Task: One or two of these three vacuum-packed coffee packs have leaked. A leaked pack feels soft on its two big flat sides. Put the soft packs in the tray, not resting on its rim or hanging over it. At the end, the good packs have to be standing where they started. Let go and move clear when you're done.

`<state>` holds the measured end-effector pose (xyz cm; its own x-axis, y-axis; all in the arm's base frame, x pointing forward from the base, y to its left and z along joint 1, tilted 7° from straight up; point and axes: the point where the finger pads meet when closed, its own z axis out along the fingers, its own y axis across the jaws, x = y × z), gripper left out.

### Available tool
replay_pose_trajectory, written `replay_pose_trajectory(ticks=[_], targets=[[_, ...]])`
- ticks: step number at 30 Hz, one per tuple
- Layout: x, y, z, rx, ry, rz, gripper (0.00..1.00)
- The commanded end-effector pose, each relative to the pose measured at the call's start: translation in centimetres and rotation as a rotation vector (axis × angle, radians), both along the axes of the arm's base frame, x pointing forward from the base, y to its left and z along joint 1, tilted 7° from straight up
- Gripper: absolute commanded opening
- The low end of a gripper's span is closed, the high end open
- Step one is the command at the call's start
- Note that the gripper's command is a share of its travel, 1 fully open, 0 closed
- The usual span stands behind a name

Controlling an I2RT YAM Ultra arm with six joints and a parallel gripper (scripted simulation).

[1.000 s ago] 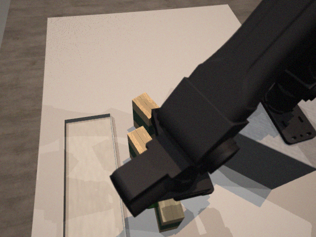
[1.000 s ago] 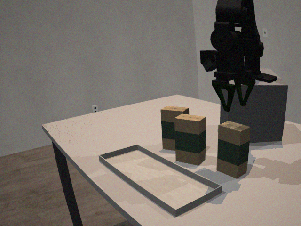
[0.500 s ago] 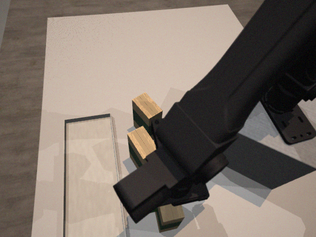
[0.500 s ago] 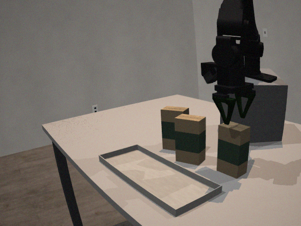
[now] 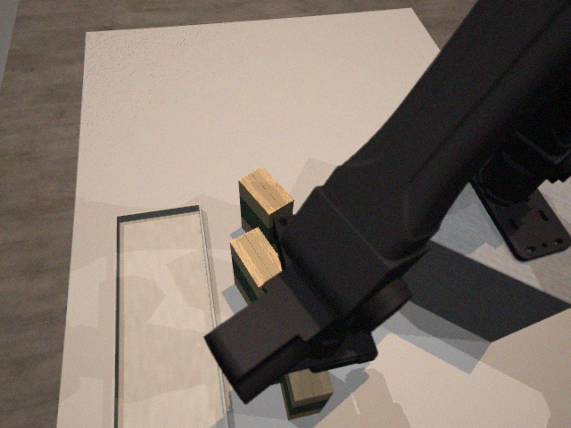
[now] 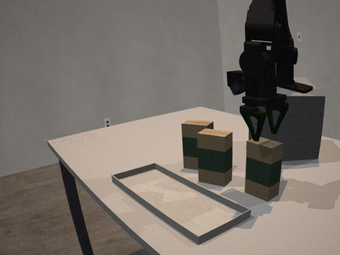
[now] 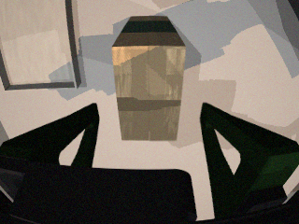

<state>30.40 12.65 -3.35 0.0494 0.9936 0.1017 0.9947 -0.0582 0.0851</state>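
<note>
Three tan coffee packs with dark green bands stand upright on the table. The far pack (image 6: 195, 142) and the middle pack (image 6: 214, 156) stand close together; both tops show in the overhead view (image 5: 265, 189) (image 5: 254, 255). The near pack (image 6: 263, 168) stands apart to the right, and its top shows in the wrist view (image 7: 149, 90). My gripper (image 6: 263, 135) hangs open and empty just above the near pack's top, one finger on each side of it (image 7: 149, 127). In the overhead view the arm hides most of this pack (image 5: 306, 389).
A shallow grey tray (image 6: 179, 197) lies empty in front of the packs, to their left in the overhead view (image 5: 163, 317). The arm's grey base block (image 6: 299, 123) stands behind the near pack. The table's edge runs close along the tray's outer side.
</note>
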Motion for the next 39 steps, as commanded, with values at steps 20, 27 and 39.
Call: replay_pose_trajectory(ticks=[20,27,39], targets=[[0.61,0.12,0.54,-0.006,-0.018,-0.001,0.76],[0.83,0.01,0.56,-0.006,-0.02,-0.003,0.76],[0.68,0.0,-0.25,-0.007,-0.015,-0.002,0.76]])
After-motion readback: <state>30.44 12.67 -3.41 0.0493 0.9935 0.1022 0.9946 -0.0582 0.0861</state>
